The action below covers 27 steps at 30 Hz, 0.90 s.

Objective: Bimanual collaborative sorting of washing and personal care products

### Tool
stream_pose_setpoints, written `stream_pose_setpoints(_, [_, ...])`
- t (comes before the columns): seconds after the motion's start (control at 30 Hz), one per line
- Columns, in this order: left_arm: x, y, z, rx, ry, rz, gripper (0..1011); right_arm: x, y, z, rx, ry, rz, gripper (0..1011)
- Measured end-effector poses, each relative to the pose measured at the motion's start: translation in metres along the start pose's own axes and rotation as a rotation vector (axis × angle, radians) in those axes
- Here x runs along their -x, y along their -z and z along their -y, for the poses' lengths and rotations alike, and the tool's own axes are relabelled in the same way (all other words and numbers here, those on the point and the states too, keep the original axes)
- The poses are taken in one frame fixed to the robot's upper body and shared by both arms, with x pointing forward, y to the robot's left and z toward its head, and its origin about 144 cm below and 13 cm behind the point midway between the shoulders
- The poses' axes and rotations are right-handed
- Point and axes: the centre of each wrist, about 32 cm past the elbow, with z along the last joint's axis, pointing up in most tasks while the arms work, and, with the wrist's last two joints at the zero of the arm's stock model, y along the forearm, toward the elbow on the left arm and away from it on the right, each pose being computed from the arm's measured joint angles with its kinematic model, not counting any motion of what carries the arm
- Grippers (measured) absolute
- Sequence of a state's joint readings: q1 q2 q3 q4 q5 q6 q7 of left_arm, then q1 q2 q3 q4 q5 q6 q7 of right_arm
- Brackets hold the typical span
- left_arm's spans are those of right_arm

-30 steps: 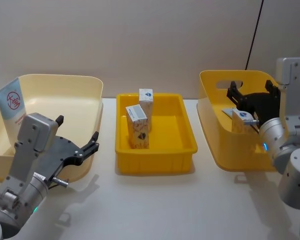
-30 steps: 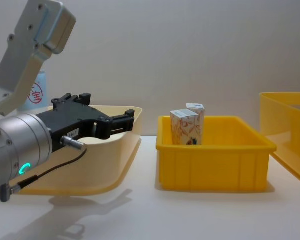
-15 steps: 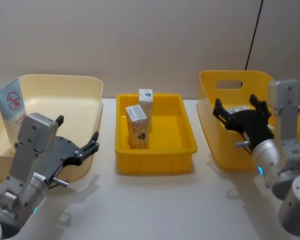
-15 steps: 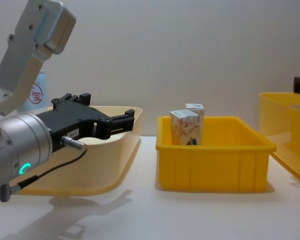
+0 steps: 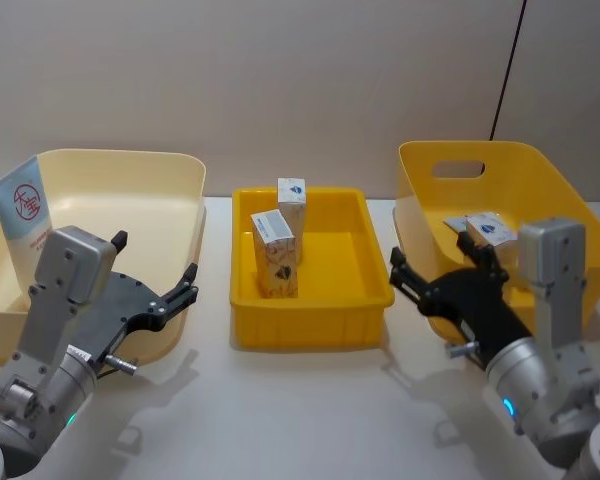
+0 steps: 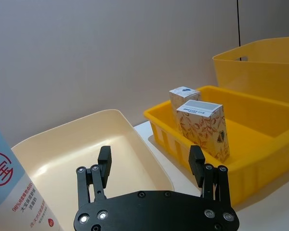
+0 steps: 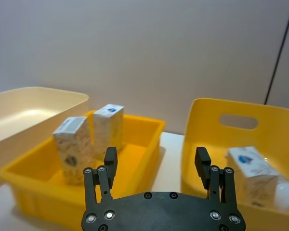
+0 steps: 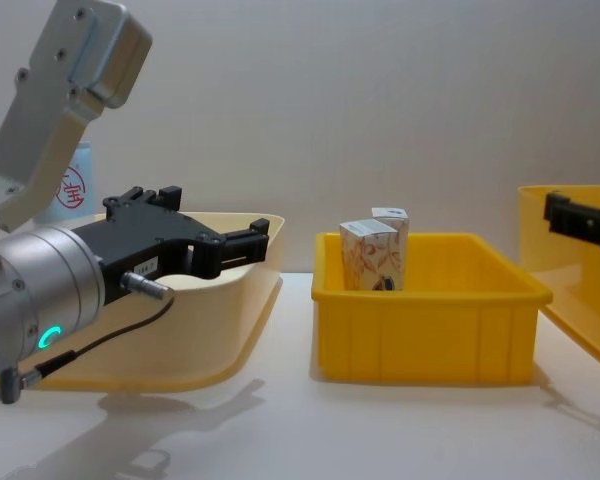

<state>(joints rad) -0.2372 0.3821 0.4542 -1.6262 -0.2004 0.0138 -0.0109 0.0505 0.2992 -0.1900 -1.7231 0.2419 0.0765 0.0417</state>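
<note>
A pale blue-white tube (image 5: 24,212) with a red round logo leans in the cream bin (image 5: 130,170) at the left. Two white cartons (image 5: 275,252) (image 5: 292,204) stand in the middle yellow bin (image 5: 365,290). Another carton (image 5: 492,229) lies in the right yellow bin (image 5: 460,160). My left gripper (image 5: 158,292) hangs open and empty just in front of the cream bin's near right corner. My right gripper (image 5: 435,268) is open and empty, low between the middle bin and the right bin. The right wrist view has the two standing cartons (image 7: 72,149) beyond my right gripper (image 7: 156,161).
The three bins stand in a row across the white table (image 5: 310,420), with a plain wall behind. Bare table lies in front of the bins, between my two arms. A black cable (image 5: 508,65) runs down the wall at the back right.
My right gripper has drawn back out of the right yellow bin, toward me and leftward, leaving the carton lying inside. The left arm has not moved.
</note>
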Motion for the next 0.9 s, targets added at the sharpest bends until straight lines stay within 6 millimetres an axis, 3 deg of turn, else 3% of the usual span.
stream_pose_setpoints(0.33, [0.0, 0.0, 0.0, 0.0, 0.0, 0.0, 1003, 0.011, 0.008, 0.018, -0.004, -0.075, -0.027, 1001])
stream_pose_setpoints(0.9, [0.0, 0.0, 0.0, 0.0, 0.0, 0.0, 1003, 0.011, 0.009, 0.019, -0.004, -0.078, -0.028, 1001])
